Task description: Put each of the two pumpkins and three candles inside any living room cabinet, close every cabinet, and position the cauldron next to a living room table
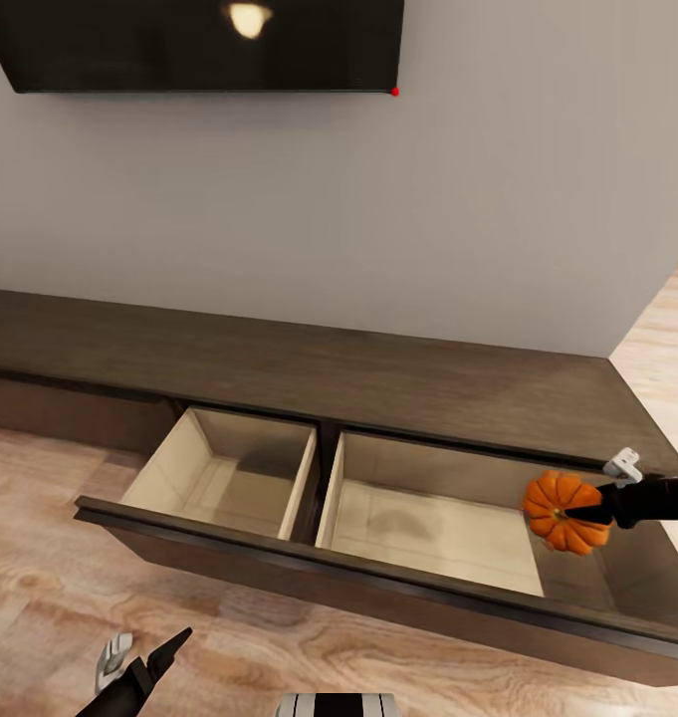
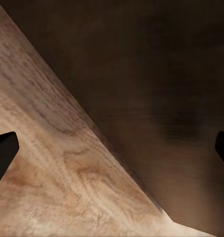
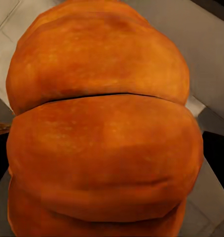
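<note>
Right fingers (image 1: 589, 515) clamped on an orange pumpkin (image 1: 565, 512), gripped from the right side with one dark finger lying across its face. Pumpkin held in the air over the right-hand end of the open drawer's larger compartment, near the far right corner, not resting on the pale beige floor below. Seen close up from the right wrist as broad orange ribs (image 3: 104, 128) with bits of the light drawer bottom around the edges.

Left fingers (image 1: 157, 659) spread wide apart, holding nothing, low over the wooden floor (image 1: 70, 558) in front of the drawer. From the left wrist, dark fingertips (image 2: 3, 150) at opposite edges, with floorboards and the drawer's dark front (image 2: 156, 94) between them.

Drawer pulled out from the long dark brown cabinet (image 1: 309, 363), split into two pale compartments (image 1: 224, 468) by a divider. Above, a grey wall with a black screen (image 1: 194, 45) mounted on it.
</note>
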